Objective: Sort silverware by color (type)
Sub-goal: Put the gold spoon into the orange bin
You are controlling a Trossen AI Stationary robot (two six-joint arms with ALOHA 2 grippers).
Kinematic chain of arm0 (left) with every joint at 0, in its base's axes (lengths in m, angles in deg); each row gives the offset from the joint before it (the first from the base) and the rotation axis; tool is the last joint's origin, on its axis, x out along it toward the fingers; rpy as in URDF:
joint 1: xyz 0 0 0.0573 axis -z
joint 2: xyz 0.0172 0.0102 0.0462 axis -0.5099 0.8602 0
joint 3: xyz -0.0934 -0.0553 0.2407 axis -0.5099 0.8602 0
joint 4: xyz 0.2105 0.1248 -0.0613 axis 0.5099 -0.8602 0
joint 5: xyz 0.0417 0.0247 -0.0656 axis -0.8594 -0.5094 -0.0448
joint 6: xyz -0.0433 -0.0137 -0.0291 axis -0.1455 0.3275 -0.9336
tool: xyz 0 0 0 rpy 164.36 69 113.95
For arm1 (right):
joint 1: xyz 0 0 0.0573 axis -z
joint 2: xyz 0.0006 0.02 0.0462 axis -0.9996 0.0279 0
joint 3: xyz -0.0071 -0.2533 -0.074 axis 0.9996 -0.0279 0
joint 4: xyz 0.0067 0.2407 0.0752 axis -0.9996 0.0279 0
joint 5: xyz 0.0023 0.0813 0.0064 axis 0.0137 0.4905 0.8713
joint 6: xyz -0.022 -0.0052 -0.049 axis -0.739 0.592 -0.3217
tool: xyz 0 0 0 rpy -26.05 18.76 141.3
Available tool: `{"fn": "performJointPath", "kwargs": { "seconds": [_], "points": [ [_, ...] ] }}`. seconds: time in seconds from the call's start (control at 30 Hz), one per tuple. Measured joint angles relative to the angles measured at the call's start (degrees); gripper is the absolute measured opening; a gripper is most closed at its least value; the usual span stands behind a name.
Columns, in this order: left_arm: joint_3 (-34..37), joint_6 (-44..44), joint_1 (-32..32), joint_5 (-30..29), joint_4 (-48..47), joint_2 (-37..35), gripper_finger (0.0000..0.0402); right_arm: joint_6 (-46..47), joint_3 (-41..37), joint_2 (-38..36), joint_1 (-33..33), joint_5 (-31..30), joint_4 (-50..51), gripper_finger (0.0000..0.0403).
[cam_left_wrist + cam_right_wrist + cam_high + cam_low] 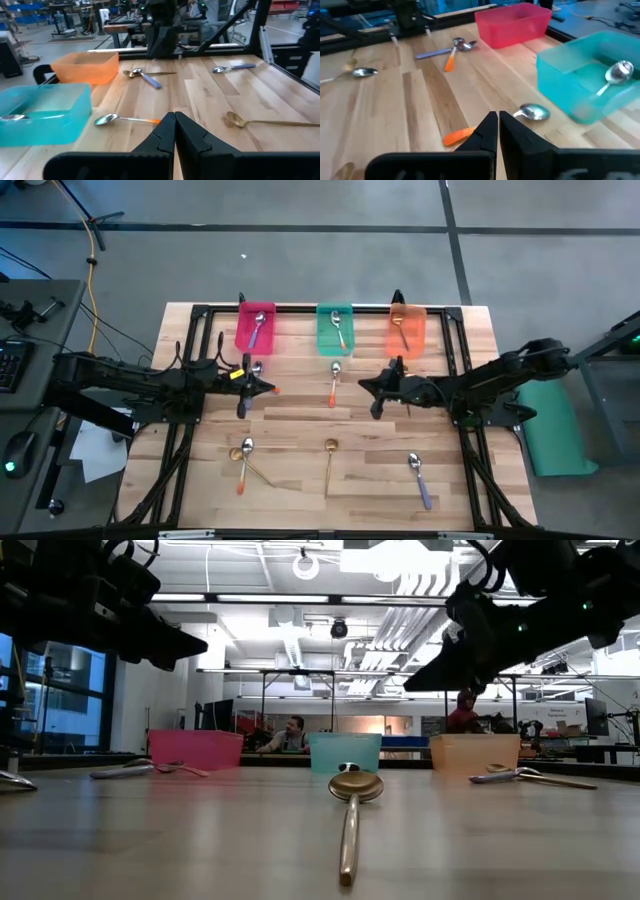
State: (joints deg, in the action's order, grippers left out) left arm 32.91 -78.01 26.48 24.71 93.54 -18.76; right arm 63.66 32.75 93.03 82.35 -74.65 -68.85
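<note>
Both claws hang above mid-table, empty: left gripper (268,388) pinched tight, right gripper (366,384) likewise closed. Between them lies an orange-handled spoon (334,383), silver bowl toward the teal bin (335,330), long axis running front to back. Nearer the front edge, a slim gold spoon (329,463) lies the same way, bowl toward the bins. 3 bins each hold 1 spoon.
</note>
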Motion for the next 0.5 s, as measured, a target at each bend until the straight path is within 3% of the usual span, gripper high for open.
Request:
{"fn": "performJointPath", "kwargs": {
  "seconds": [0.2,0.5],
  "points": [
    [-0.2,-0.1,3.5,-1.0,-0.4,2.7,0.0000,-0.4,0.0,7.3,-1.2,-1.4,-7.5,0.0000],
    [-8.9,-0.5,7.2,-7.8,-17.8,8.1,0.0000,0.6,0.5,12.1,-1.2,-0.7,-9.9,0.0000]
  ]
}}
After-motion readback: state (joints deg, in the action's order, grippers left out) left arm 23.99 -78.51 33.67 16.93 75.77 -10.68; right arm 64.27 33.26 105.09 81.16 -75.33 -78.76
